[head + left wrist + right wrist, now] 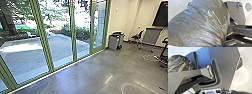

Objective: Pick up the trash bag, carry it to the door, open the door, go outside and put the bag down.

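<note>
The dark, shiny trash bag (201, 23) bulges large in the left wrist view, and its folds draw together into a bunched neck. My left gripper (218, 45) is shut on that neck, partly hidden by the plastic. In the right wrist view, part of the trash bag (179, 63) appears beyond a bar of the robot. How my right gripper stands cannot be made out. A row of glass doors (42, 37) in green frames runs along the left of the head view; paving lies beyond the glass.
Grey bins (116, 41) stand by the cream wall past the end of the glass. A chair (137, 36), a grey cabinet-like piece (152, 35) and a dark screen (161, 15) are farther right. Polished floor (100, 72) stretches ahead. Trees and shrubs (77, 32) grow outside.
</note>
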Controlling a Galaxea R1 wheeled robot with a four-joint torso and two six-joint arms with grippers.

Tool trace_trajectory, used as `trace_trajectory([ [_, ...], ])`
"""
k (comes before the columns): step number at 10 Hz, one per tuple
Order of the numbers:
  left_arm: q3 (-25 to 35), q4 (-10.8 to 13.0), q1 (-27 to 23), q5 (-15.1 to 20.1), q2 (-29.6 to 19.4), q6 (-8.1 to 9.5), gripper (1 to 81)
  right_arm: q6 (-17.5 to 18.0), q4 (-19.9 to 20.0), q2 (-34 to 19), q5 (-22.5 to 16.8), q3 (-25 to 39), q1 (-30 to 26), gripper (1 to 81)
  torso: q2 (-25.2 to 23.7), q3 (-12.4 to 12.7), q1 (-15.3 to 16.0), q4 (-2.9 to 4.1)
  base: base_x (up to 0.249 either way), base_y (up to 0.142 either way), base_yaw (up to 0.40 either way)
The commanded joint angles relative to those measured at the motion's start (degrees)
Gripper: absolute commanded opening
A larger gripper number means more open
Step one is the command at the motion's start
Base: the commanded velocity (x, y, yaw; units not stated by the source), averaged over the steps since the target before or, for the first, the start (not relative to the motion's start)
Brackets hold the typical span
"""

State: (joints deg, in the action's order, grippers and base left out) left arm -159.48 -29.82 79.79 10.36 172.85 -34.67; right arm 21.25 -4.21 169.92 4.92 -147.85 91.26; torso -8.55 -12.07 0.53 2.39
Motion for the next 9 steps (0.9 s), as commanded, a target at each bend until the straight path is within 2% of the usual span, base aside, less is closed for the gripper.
trace_trajectory([
  [1,-0.22,0.11,-3.28,4.14,-0.22,-0.4,1.0,-0.15,-0.63,0.09,-3.08,0.2,-2.0,81.1,0.0,0.0,0.0,0.0,0.164,-0.071,0.0],
  [9,-0.22,0.11,-3.28,4.14,-0.31,-0.4,1.0,-0.15,-0.63,0.27,-3.08,0.03,-2.08,81.1,0.0,0.0,0.0,0.0,0.164,-0.071,0.0],
])
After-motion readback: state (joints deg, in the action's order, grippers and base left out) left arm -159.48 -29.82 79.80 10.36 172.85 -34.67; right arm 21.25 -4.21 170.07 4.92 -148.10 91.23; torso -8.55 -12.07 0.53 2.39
